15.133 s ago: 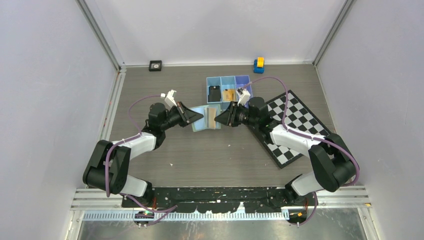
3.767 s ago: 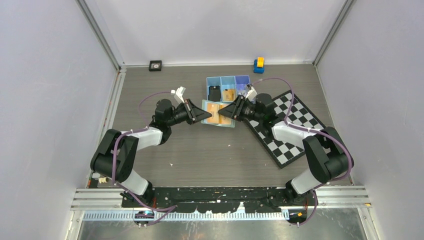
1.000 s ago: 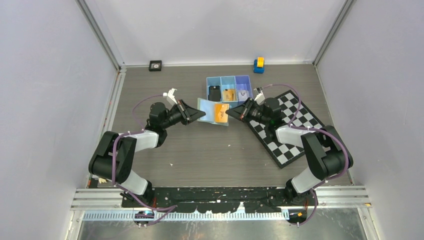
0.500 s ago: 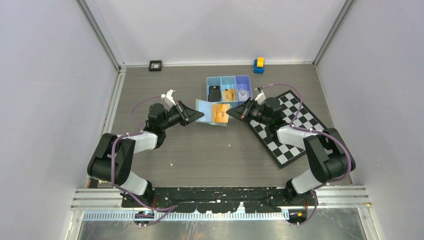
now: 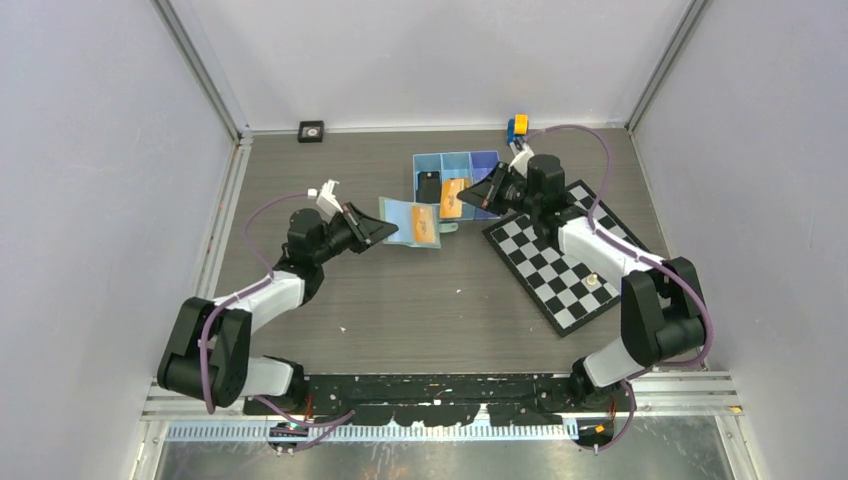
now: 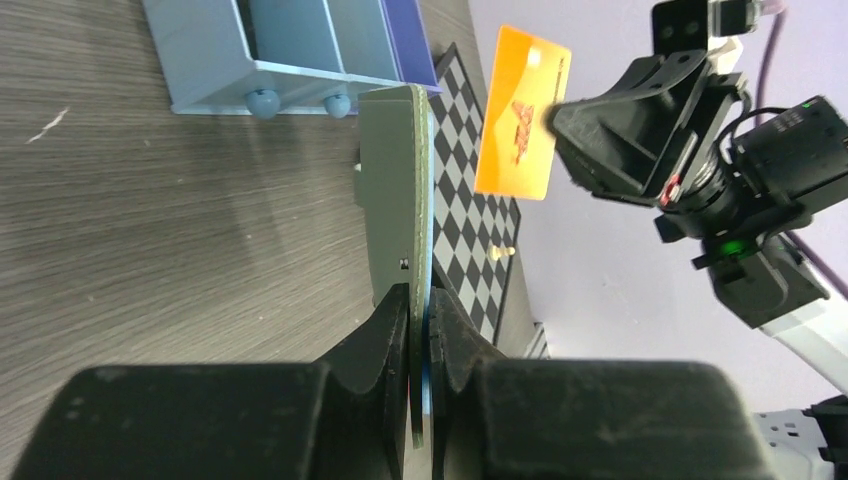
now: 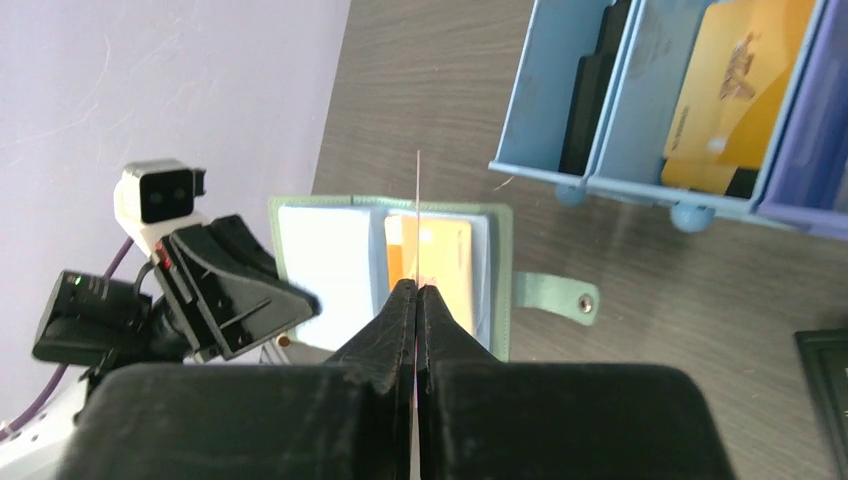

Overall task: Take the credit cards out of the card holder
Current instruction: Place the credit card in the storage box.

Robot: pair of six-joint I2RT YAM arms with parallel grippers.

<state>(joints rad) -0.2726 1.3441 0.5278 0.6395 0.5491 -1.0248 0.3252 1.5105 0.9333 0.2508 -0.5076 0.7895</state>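
Note:
My left gripper point(image 5: 388, 233) is shut on the left edge of the open sage-green card holder point(image 5: 404, 219) and holds it tilted above the table. A gold-orange card point(image 5: 424, 226) still sits in its right pocket, which also shows in the right wrist view point(image 7: 445, 262). My right gripper point(image 5: 474, 197) is shut on another gold-orange card point(image 5: 450, 198), free of the holder and just in front of the blue tray point(image 5: 455, 157). In the left wrist view this card point(image 6: 522, 122) hangs in the air. The right wrist view shows a black card point(image 7: 590, 95) and a gold card point(image 7: 735, 85) in the tray.
A chessboard point(image 5: 572, 258) with a small pale piece point(image 5: 592, 281) lies right of the holder. A yellow-and-blue toy point(image 5: 517, 128) and a small black square object point(image 5: 311, 130) sit by the back wall.
My right gripper has pulled a gold-orange card out of the holder and carried it back towards the tray. My left gripper has drawn the holder a little to the left.

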